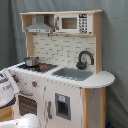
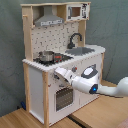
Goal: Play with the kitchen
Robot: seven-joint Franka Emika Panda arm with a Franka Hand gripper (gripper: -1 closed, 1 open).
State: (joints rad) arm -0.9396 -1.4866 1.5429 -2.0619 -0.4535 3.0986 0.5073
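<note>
White gripper (image 2: 59,73) at the front panel of the kitchen (image 2: 55,60); jaw state cannot be determined.

Gripper sits at the knob row, just above the oven door (image 2: 63,97) and below the small pot (image 2: 47,56) on the stove. The kitchen stands upright on the wooden table (image 2: 95,112). Risk: a push past the panel could tip or shift the light kitchen, or slip off a knob.

a lab-like test setup: grey curtain (image 1: 115,60) behind, wooden table (image 2: 100,112) under a toy kitchen (image 2: 60,55)
</note>
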